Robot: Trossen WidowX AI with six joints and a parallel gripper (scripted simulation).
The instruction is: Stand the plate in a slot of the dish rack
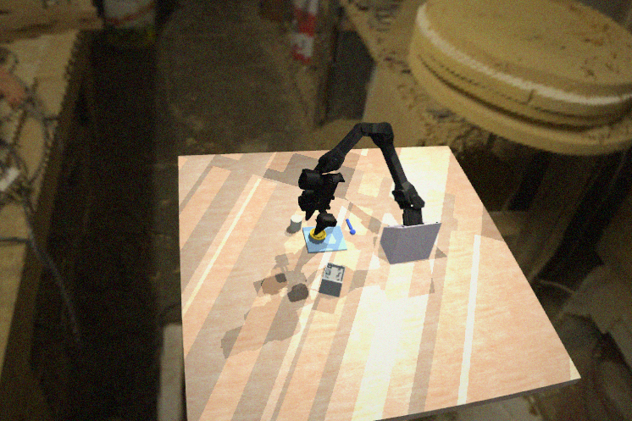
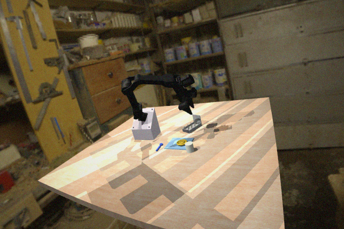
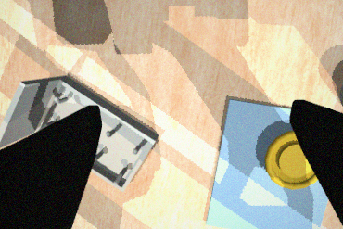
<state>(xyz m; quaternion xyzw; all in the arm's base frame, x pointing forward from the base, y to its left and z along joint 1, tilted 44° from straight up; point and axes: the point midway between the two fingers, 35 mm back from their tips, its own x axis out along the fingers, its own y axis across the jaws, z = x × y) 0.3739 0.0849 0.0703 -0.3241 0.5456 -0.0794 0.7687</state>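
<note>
The yellow round plate [image 1: 317,235] [image 2: 181,142] [image 3: 289,161] lies flat on the light-blue mat [image 1: 338,246] [image 2: 171,146] [image 3: 231,131]. The grey dish rack [image 1: 330,287] [image 2: 188,130] [image 3: 111,105] stands a short way from the mat, with short pegs inside and a tall panel at one end; its slots hold no plate. My gripper [image 1: 312,225] [image 2: 192,110] [image 3: 196,112] is open and empty, pointing down above the table. In the wrist view the left finger covers part of the rack and the right finger covers the plate's edge.
A pale cup [image 1: 295,224] [image 2: 189,147] stands beside the mat, near the plate. A blue spoon [image 1: 350,226] [image 2: 159,147] lies on the mat's other side. The arm rises from a lilac base block [image 1: 410,244] [image 2: 146,133].
</note>
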